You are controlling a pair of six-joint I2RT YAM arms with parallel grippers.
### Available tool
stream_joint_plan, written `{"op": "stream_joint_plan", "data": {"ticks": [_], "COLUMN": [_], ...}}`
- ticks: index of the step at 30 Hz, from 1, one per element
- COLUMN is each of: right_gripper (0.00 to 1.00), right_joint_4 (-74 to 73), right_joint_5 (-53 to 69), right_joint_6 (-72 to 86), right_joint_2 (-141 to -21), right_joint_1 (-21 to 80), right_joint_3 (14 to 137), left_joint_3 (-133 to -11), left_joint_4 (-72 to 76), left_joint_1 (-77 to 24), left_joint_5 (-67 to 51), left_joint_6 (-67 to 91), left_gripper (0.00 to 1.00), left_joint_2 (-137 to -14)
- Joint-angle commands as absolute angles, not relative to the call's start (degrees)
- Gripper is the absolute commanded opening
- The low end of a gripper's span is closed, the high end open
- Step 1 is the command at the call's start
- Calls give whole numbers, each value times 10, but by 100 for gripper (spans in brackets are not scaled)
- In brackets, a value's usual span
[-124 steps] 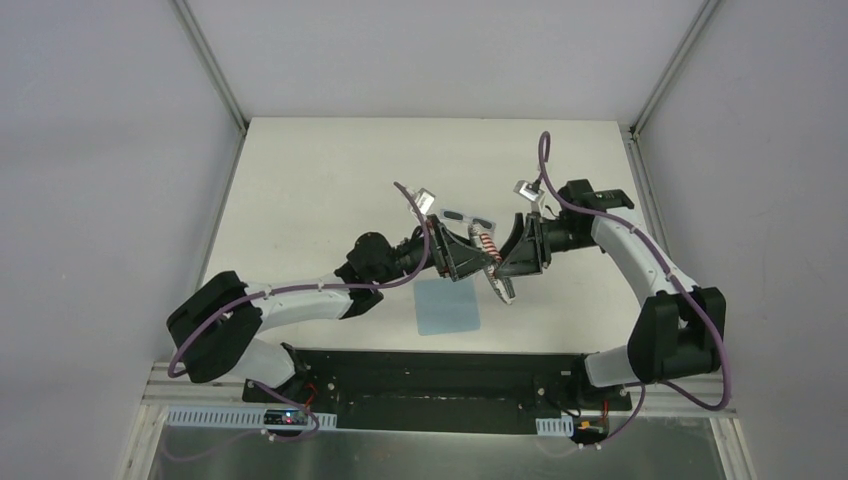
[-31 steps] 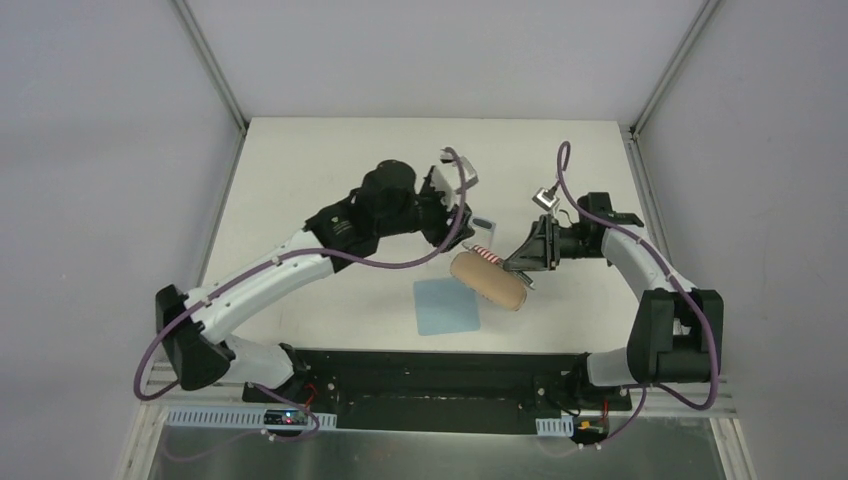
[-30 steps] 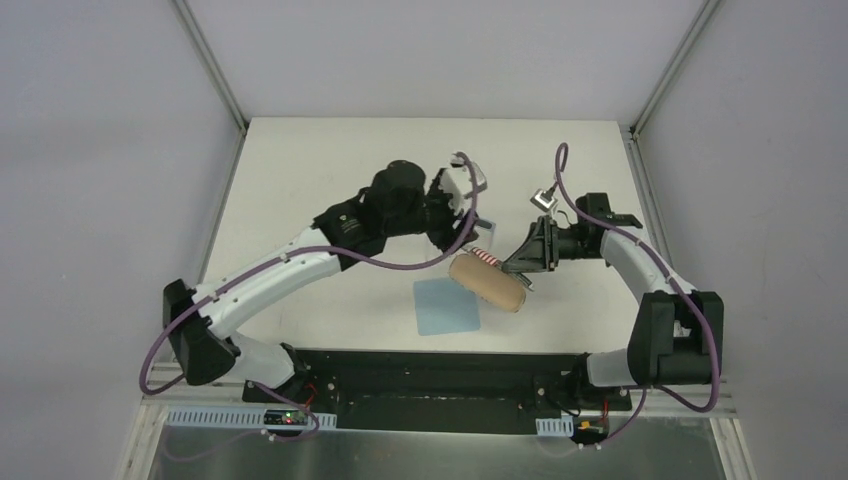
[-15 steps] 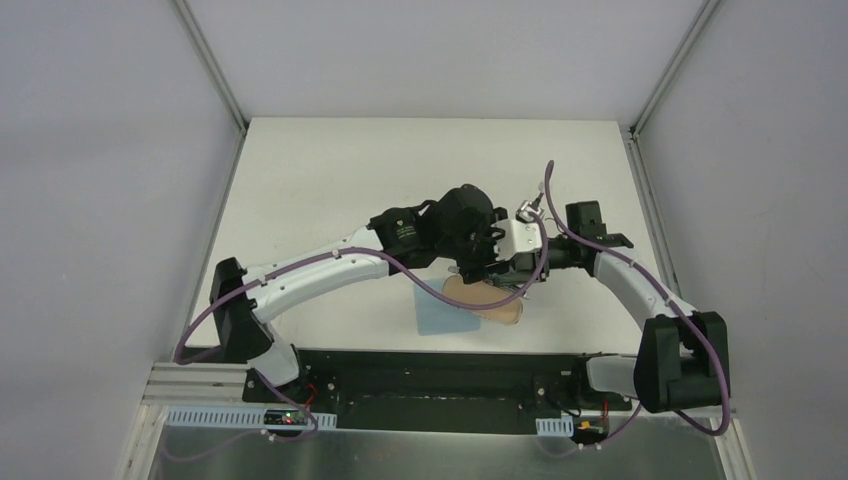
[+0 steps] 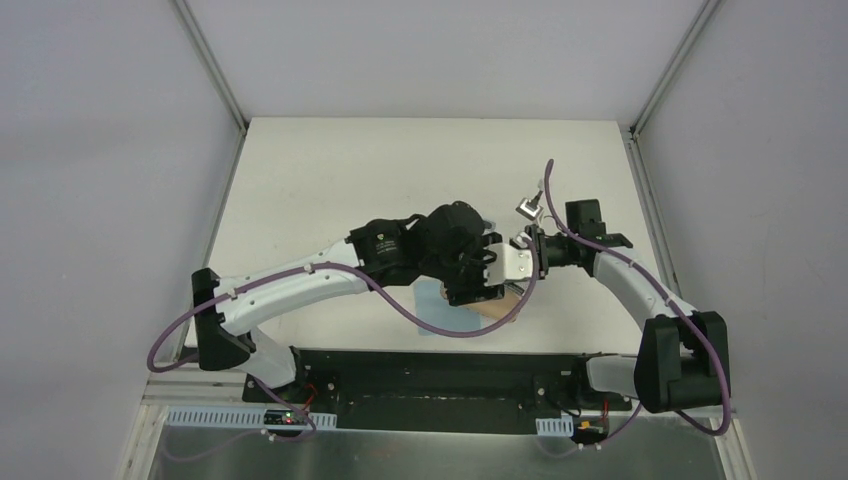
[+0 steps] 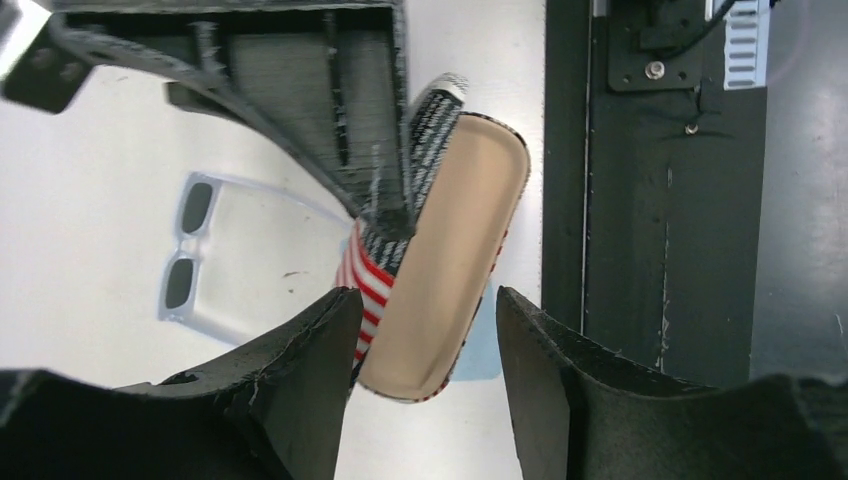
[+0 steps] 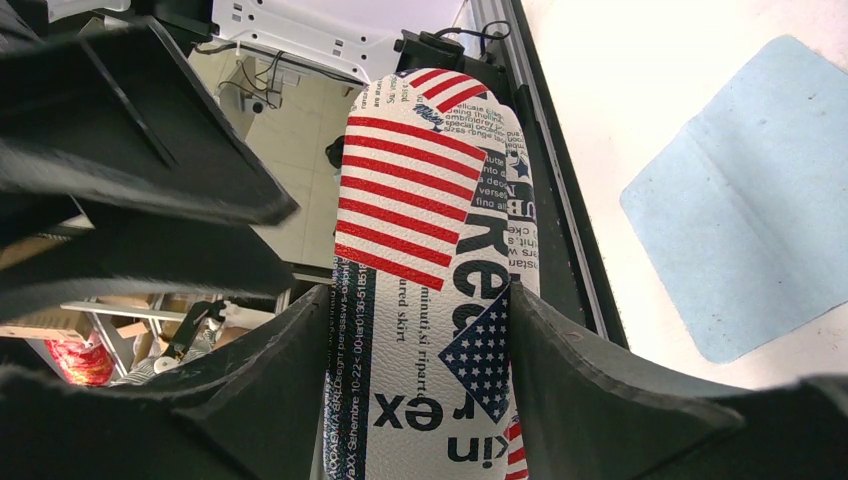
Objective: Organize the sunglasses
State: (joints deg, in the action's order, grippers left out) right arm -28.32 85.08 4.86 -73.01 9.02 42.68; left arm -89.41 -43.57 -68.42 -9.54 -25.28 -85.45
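Over the near middle of the table (image 5: 330,170), the left arm (image 5: 300,280) crosses the tan case (image 5: 498,310), meeting the right arm (image 5: 625,280).

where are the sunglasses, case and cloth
thin white-framed sunglasses (image 6: 197,207), left wrist view, upper dark lens
oblong flag-printed case (image 7: 400,200), right wrist view, striped shell
light blue square cloth (image 7: 750,220), right wrist view, middle

Left arm (image 5: 300,280), base at 7 o'clock: white tubular link shells, bulky black joint housings. Right arm (image 5: 630,290), base at 5 o'clock: same build. Purple cable (image 5: 546,190) run along each arm in loose loops. Left gripper (image 6: 425,300) and right gripper (image 7: 418,295): matte black, rough-grained wedge fingers, ribbed bracing behind. Black mounting plate (image 5: 440,370) at 6 o'clock, silver screw (image 6: 655,68) near its corner
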Motion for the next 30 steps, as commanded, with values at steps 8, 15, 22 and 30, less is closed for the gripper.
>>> {"op": "stream_joint_plan", "data": {"ticks": [8, 15, 22, 30], "right_gripper": [9, 9, 9, 8], "right_joint_4": [-268, -265, -264, -264], "right_joint_5": [874, 873, 881, 887], "right_joint_6": [50, 50, 51, 51], "right_joint_2": [-705, -701, -701, -696], "right_joint_1": [104, 107, 109, 110], "right_joint_3": [433, 428, 430, 428], "left_joint_3": [-891, -883, -871, -848], "left_joint_4": [-440, -411, -408, -411], "left_joint_1": [-702, -703, -703, -704], "left_joint_5": [-52, -23, -7, -33], "left_joint_6": [-297, -316, -337, -330], "left_gripper": [44, 52, 53, 40], "left_joint_2": [-900, -873, -855, -881]}}
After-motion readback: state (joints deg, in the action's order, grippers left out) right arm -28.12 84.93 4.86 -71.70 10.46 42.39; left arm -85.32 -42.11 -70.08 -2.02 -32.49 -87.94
